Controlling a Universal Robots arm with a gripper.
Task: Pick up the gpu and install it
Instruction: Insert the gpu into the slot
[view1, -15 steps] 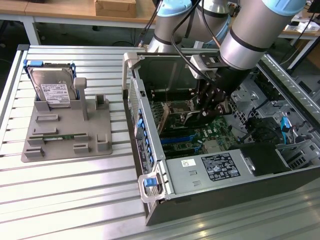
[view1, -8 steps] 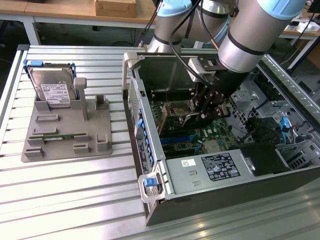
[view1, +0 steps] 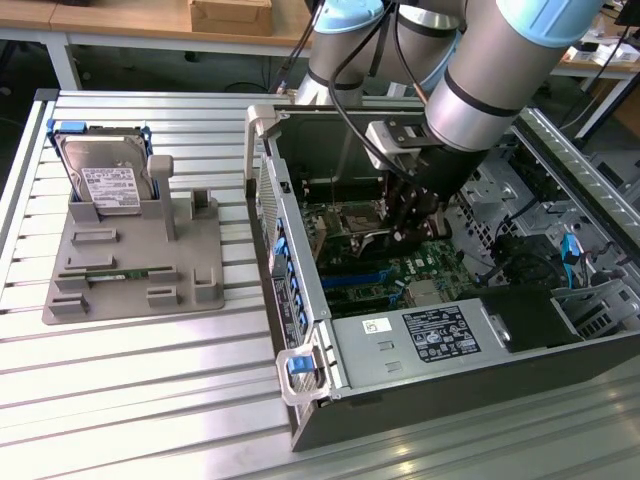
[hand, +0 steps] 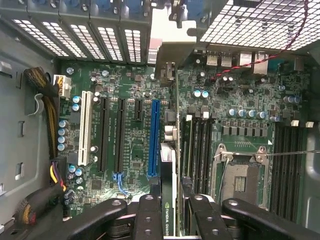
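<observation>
My gripper (view1: 408, 222) is down inside the open computer case (view1: 300, 300), over the motherboard (view1: 420, 270). In the wrist view the gripper (hand: 170, 202) is shut on the gpu (hand: 170, 155), a slim black card seen edge-on with a green label between the fingers (hand: 149, 212). The card's silver bracket (hand: 167, 47) reaches toward the case's rear slot openings. The card hangs just beside the long blue slot (hand: 153, 137), above the board and roughly parallel to it. I cannot tell whether its edge touches the board.
On the exterior view's left, a grey holder (view1: 130, 255) carries the silver hard drive (view1: 105, 175) and the thin green memory stick (view1: 110, 272). Inside the case are the CPU socket (hand: 240, 172), memory slots (hand: 285, 160), cable bundles (hand: 47, 105) and a power supply (view1: 440, 335).
</observation>
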